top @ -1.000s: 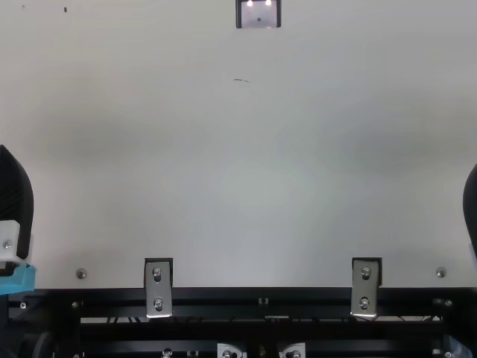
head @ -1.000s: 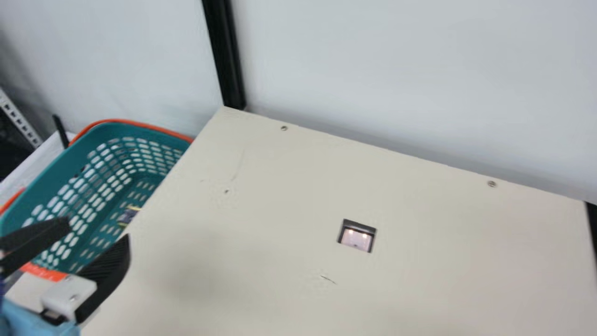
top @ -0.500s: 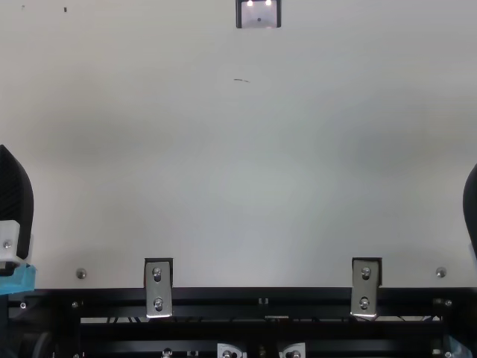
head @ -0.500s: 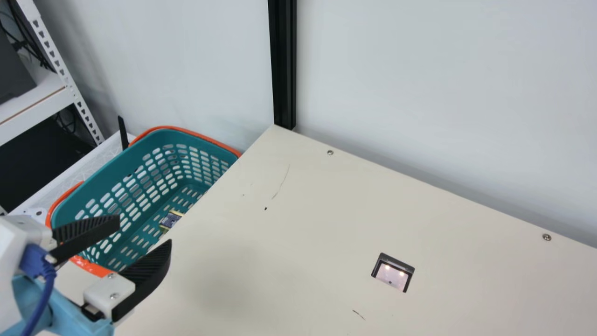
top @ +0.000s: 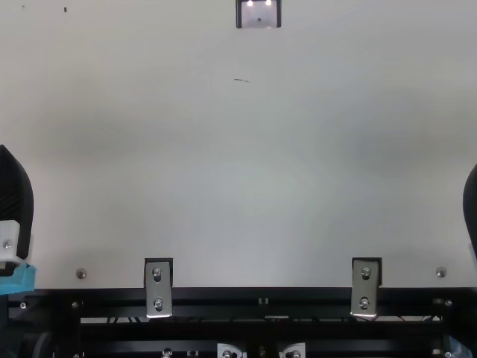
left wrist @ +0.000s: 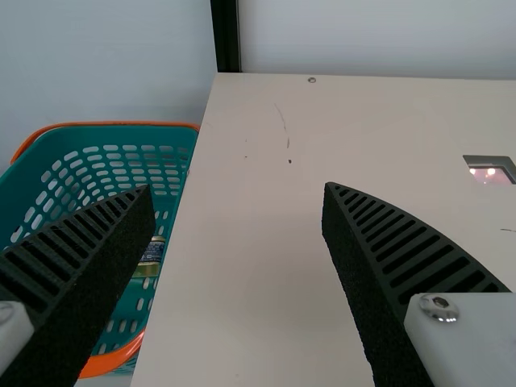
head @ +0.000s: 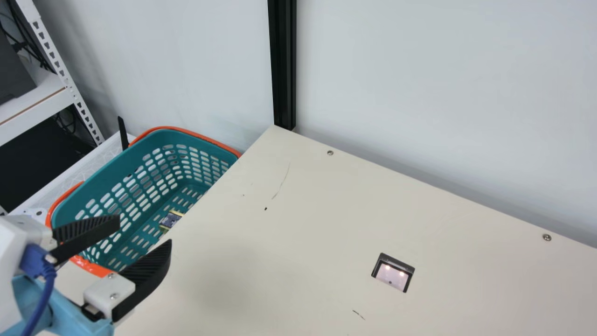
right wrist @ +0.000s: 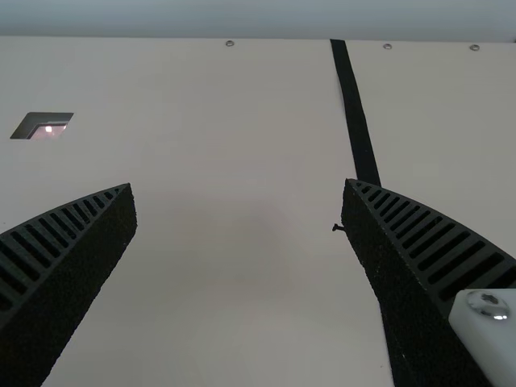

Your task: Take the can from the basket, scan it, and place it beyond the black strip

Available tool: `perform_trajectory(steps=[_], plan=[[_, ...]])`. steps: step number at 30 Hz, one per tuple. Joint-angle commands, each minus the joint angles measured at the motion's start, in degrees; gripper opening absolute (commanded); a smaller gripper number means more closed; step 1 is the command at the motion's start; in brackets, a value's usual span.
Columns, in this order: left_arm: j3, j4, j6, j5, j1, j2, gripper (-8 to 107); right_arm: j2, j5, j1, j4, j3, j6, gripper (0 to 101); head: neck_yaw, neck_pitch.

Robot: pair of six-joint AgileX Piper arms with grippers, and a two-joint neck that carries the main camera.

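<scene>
Count, all places relative to the table [head: 280, 261] (1): basket [head: 107, 170], 1, beside its left edge; can [head: 170, 220], 1 visible, inside that basket and lower than the tabletop; scanner window [head: 392, 275], 1, set into its surface; black strip [right wrist: 359, 121], 1, on its right part. Grippers, 2: left gripper [head: 144, 231] at its left side, right gripper [top: 471, 212] at its right. Black post [head: 283, 65], 1, at its far left corner; metal brackets [top: 158, 287], 2 at its near edge.
</scene>
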Motion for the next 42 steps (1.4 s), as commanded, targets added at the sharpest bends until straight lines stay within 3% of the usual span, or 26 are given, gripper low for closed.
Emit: perform_trajectory(steps=[1, 15, 19, 27, 34, 42], plan=[[0.0, 0.0, 0.0, 0.0, 0.0, 0.0, 90, 0.0, 0.0, 0.0, 0.0, 0.0, 0.0, 101, 1.4, -2.9], [-0.7, 1.4, -0.8, -0.9, 0.6, 1.3, 90, 0.0, 0.0, 0.0, 0.0, 0.0, 0.0, 101, 1.4, -2.9], [-4.2, 4.1, -4.7, -3.7, 1.4, 7.1, 90, 0.0, 0.0, 0.0, 0.0, 0.0, 0.0, 101, 1.4, -2.9], [-14.0, 6.1, -10.1, -9.8, 4.7, 25.2, 90, 0.0, 0.0, 0.0, 0.0, 0.0, 0.0, 101, 1.4, -2.9], [-23.1, -3.6, -5.0, -10.5, 11.7, 40.9, 90, 0.0, 0.0, 0.0, 0.0, 0.0, 0.0, 101, 1.4, -2.9], [-31.9, -18.1, 5.6, -8.2, 26.2, 55.5, 90, 0.0, 0.0, 0.0, 0.0, 0.0, 0.0, 101, 1.4, -2.9]])
